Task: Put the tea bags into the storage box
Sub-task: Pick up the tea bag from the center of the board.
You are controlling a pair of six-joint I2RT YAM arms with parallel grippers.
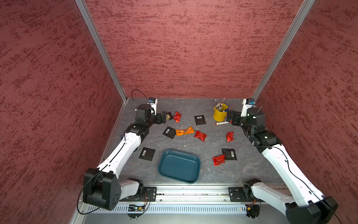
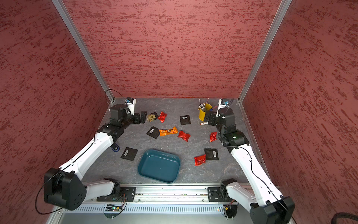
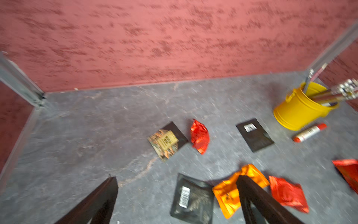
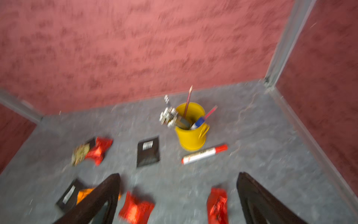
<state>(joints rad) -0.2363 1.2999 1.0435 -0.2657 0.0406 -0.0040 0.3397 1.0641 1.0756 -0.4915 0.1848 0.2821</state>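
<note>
My left pincer (image 3: 177, 178) and right pincer (image 4: 179, 174) are both wide open, holding nothing. The bags (image 1: 200, 135) lie all over the surface; the box (image 1: 179, 166) sits empty by the front edge. I should go down over 1 bag, like the tan bag (image 3: 163, 142) near the far left corner, and pinch an edge softly.

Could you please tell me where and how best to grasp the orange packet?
Probably across its narrow middle, coming down from above. The orange packet lies flat and elongated, with one end against a black packet, so its long sides are free.
</note>
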